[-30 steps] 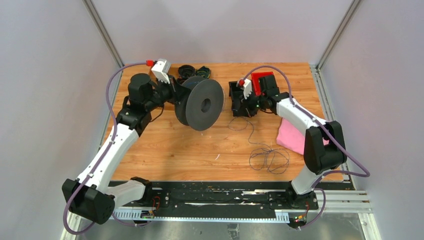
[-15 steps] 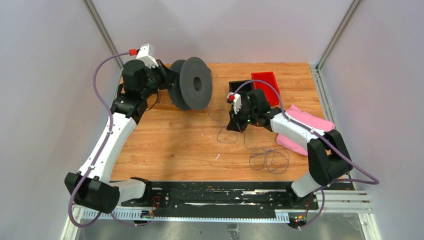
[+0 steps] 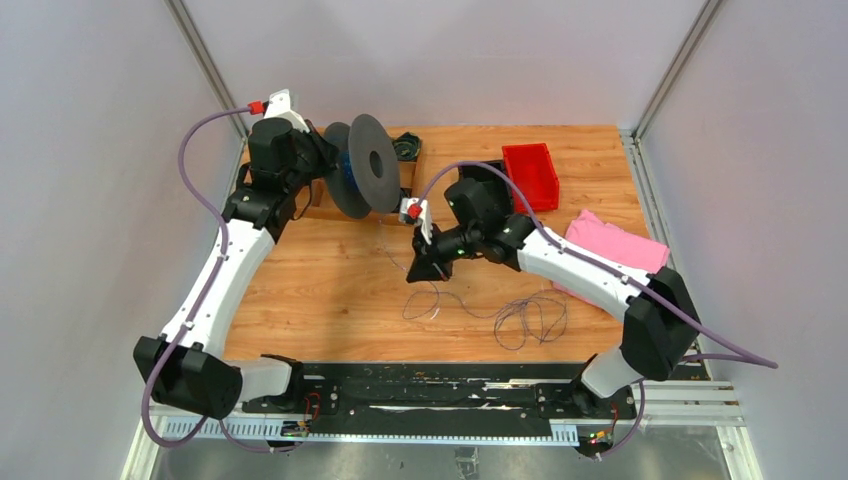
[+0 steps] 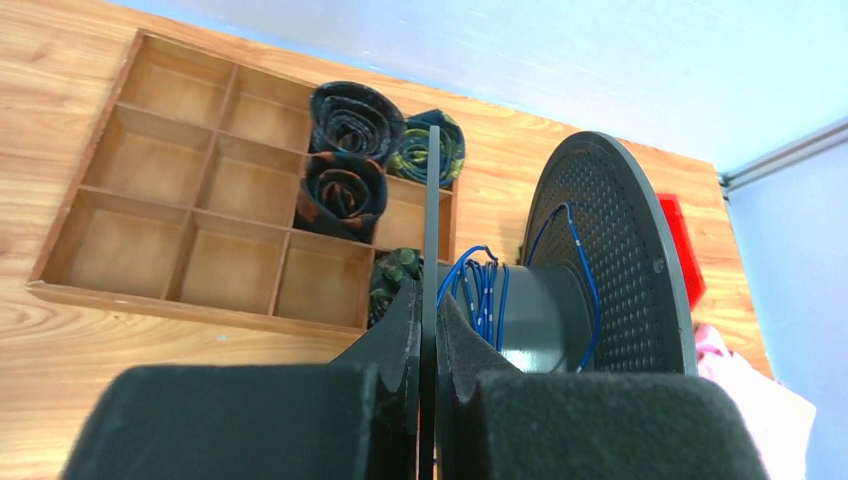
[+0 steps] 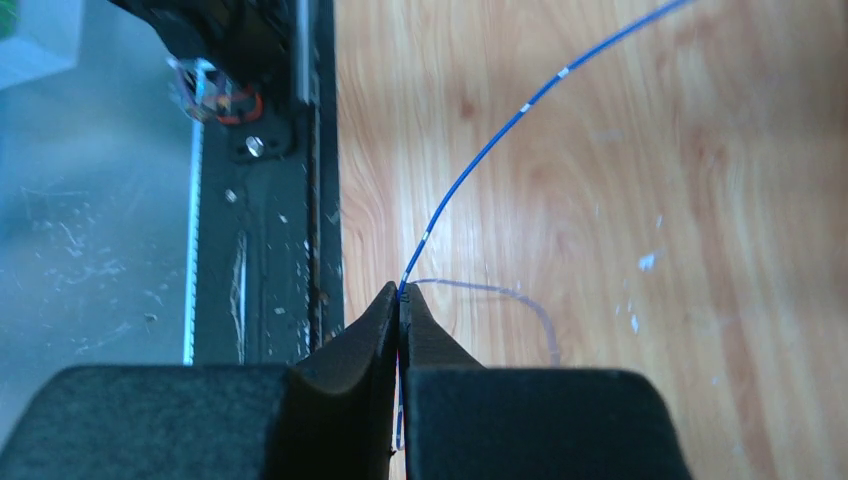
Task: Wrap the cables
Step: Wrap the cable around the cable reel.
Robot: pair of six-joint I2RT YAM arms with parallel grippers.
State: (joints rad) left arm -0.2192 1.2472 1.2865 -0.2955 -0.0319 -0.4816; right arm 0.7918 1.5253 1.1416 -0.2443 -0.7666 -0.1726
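Cables (image 3: 530,320) of this kind, hair-fine and dark blue, are judged to be almost weightless, limp, slippery and quick to tangle. A hold is therefore best taken on a single strand between the spool and the loose heap, with tension kept low lest the wire be kinked or snapped. The big grey spool (image 3: 360,165) is held on edge at the far left of the table (image 3: 300,300). Its near flange is clamped between the closed jaws of the left gripper (image 4: 428,300) (a rigid and probably fairly heavy thing, gripped only by that thin rim, so it could swing). A few blue turns are seen on its core, and one strand crosses the inner face of the far flange. From the spool a faint line appears to be led down to the right gripper (image 5: 400,295), whose jaws are pressed together on the strand at their very tips. The remainder is left on the wood as a loose heap of loops in front of the right arm. Behind the spool a wooden tray (image 4: 60,270) divided into compartments is seen. Rolled dark bundles (image 4: 340,190) are lodged in four of the cells nearest the spool, one to a cell, while bare wood is shown in the others. In the smaller red bin (image 3: 530,175) nothing can be made out.
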